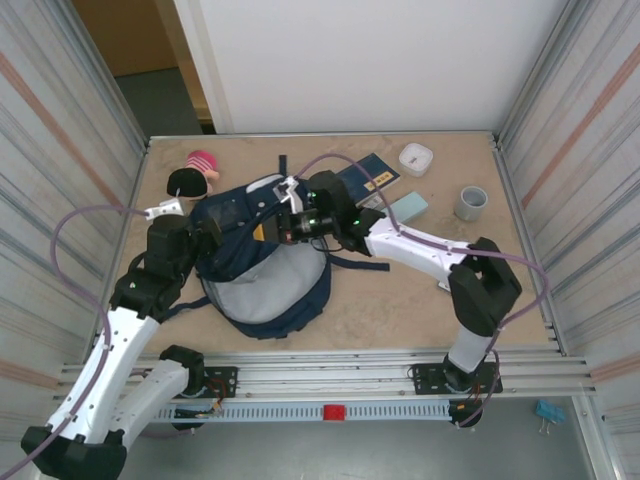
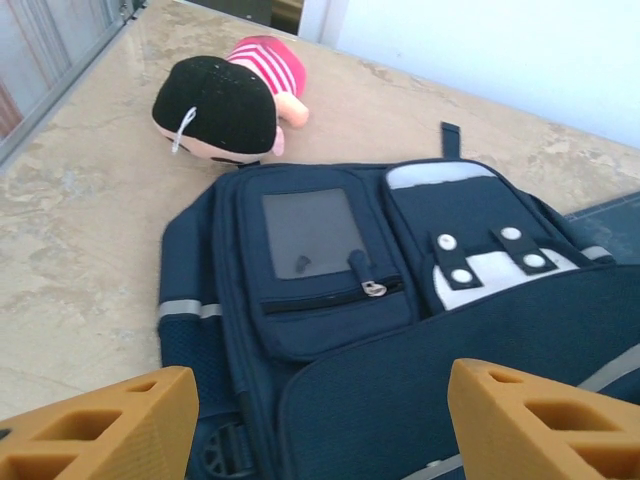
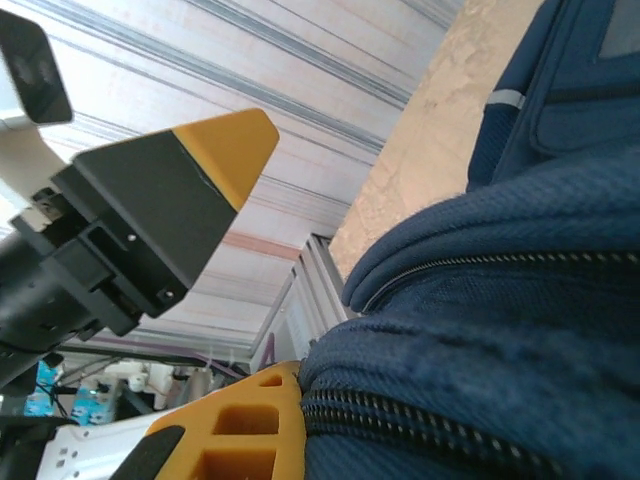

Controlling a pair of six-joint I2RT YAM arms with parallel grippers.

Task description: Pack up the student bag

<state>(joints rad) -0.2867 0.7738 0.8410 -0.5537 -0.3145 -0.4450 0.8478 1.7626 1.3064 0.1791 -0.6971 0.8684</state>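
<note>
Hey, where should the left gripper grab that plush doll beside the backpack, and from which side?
Grip the plush doll by its pink striped body from above, jaws across its width: it lies flat, and the round black head may slip.

student bag (image 1: 232, 222) is showing navy fabric, white patches, pale stripe, grey lining. Doll (image 2: 225, 100) is wearing pink-white stripes under black hair. Bench (image 1: 400, 290) is reading mottled beige. Left end effector (image 2: 320, 410) fingers (image 2: 110, 430) are showing orange.

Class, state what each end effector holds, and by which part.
Right end effector: grips the bag by the zippered edge of its opening. Left end effector: open, holding nothing.
</note>
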